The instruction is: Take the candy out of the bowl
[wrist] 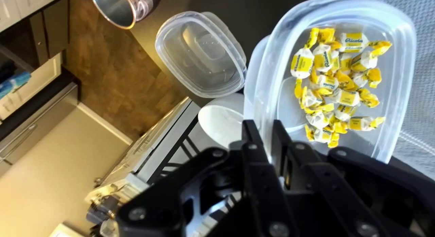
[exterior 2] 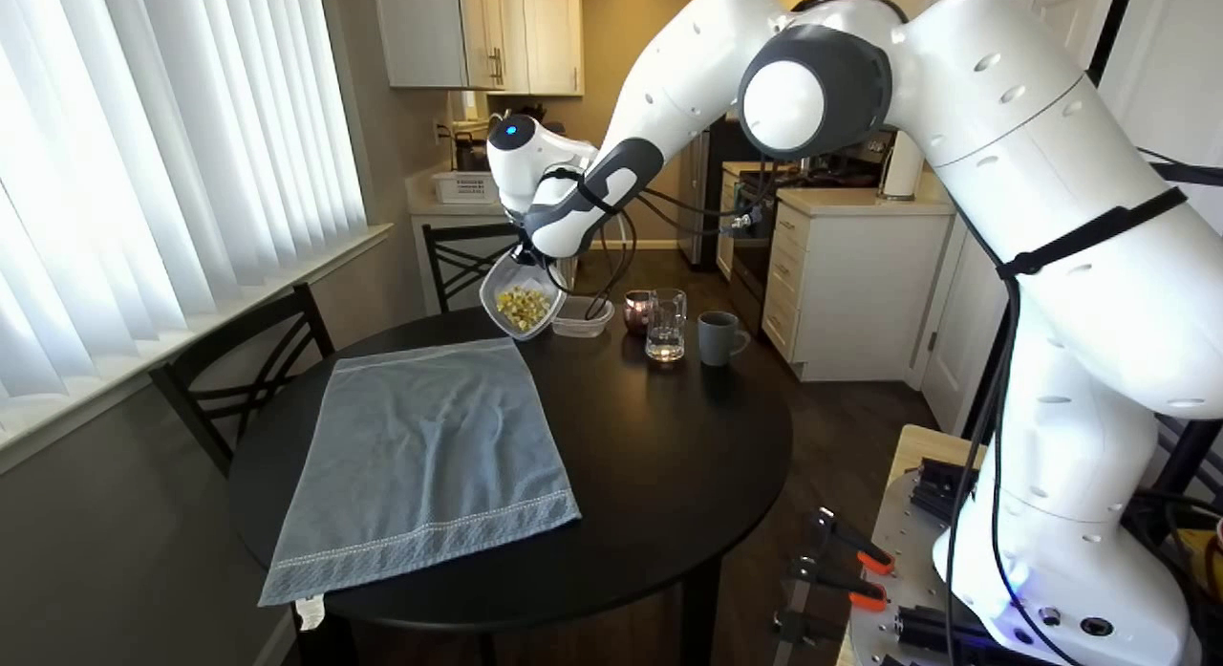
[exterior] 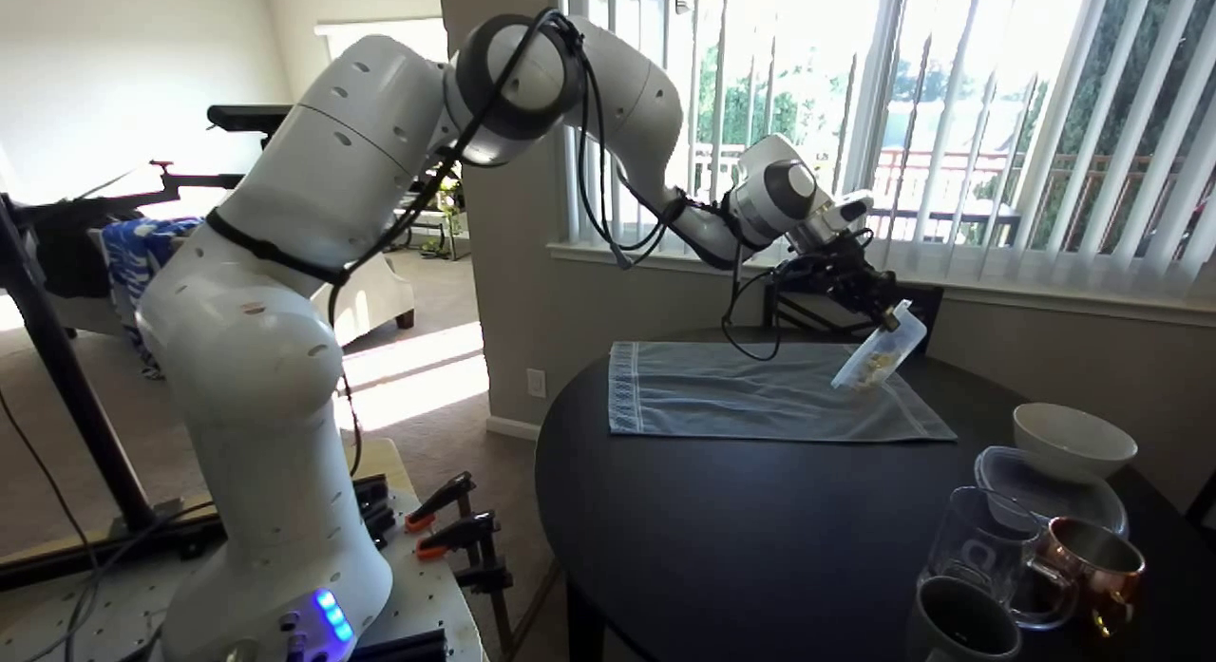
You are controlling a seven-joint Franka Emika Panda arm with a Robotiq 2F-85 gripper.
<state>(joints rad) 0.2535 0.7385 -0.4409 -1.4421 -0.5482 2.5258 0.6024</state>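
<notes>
The bowl is a small translucent whitish container with a rounded-square rim [wrist: 399,84]; it shows in both exterior views [exterior: 896,342] [exterior 2: 489,293]. My gripper [wrist: 264,124] is shut on one side of its rim, a finger on each side of the wall; the gripper also shows in an exterior view [exterior: 889,318]. The bowl hangs steeply tilted at the towel's end, its lower edge near the towel; I cannot tell the gap. The candy [wrist: 336,87], a heap of yellow-and-white wrapped pieces, lies inside the bowl, also visible in both exterior views [exterior: 876,366] [exterior 2: 524,308].
A grey-blue towel [exterior: 741,387] lies on the round black table [exterior: 722,520]. Beyond its end stand a clear plastic container [wrist: 204,56], a larger round white bowl [exterior: 1073,439], a copper mug [exterior 2: 638,312], a glass mug [exterior 2: 666,327] and a grey mug [exterior 2: 718,339]. Chairs [exterior 2: 248,370] stand around the table.
</notes>
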